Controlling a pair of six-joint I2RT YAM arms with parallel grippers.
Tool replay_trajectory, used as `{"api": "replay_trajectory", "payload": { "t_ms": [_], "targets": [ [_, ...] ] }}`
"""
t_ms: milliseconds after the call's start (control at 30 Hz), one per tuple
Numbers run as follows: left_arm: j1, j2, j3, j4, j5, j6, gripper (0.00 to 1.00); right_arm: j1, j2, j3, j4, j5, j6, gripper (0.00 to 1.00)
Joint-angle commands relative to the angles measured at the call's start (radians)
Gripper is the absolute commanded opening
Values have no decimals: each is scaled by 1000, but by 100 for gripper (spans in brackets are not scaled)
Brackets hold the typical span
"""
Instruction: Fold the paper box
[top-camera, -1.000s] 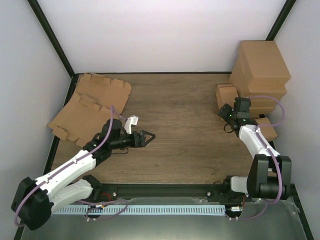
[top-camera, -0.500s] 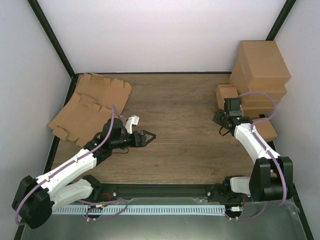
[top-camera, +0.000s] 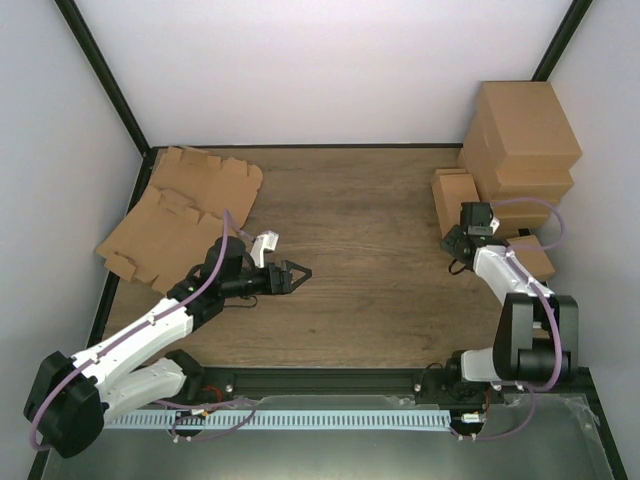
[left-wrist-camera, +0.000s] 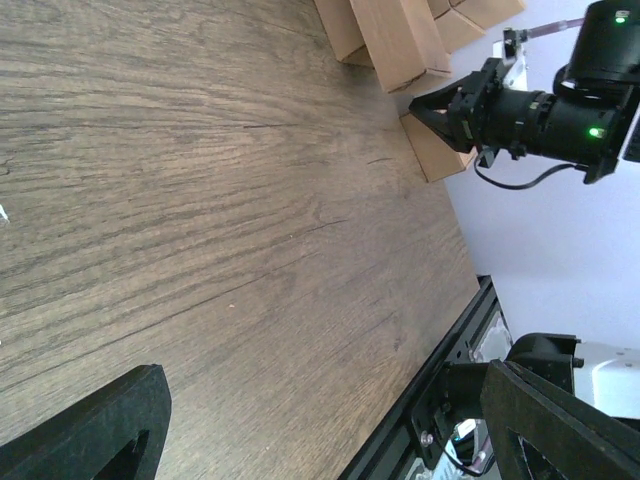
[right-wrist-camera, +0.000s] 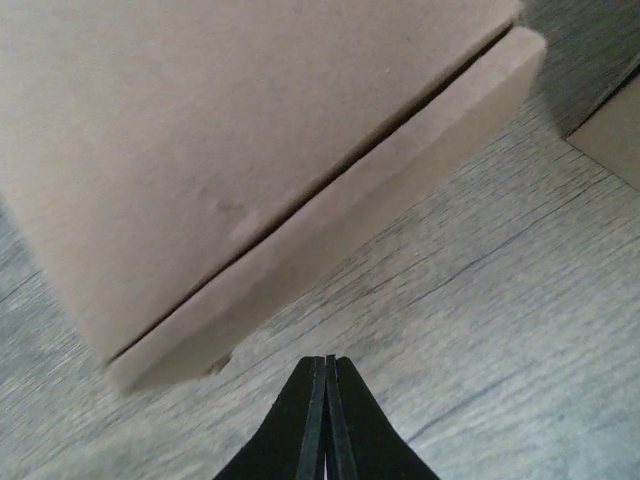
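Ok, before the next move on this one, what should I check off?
1. Left gripper open: ok.
2. Left gripper over the paper box: not ok; it hangs above bare table, and the box lies apart by the far left corner.
3. Paper box folded: not ok; it lies flat.
4. Right gripper empty: ok; shut on nothing.
5. Right gripper clear of the small closed box: cannot tell; tips very near.

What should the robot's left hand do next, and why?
Probably swing the left gripper back toward the paper box. That gripper is open and empty over the table, the box lies flat and unfolded behind it, and the right gripper is shut on nothing far across.
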Motion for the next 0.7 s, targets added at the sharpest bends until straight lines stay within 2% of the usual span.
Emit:
{"api": "replay_trajectory", "payload": {
  "t_ms": [0,333,667],
  "targets": [
    [4,-12,25,-1,4,18,88,-24,89,75,82,-5,17,1],
    [3,-5,33,-12,-7,44,88,-24,261,226,103,-30,49,1],
    [4,11,32,-7,-10,46,88,-24,345,345,59,18,63,1]
  ]
}}
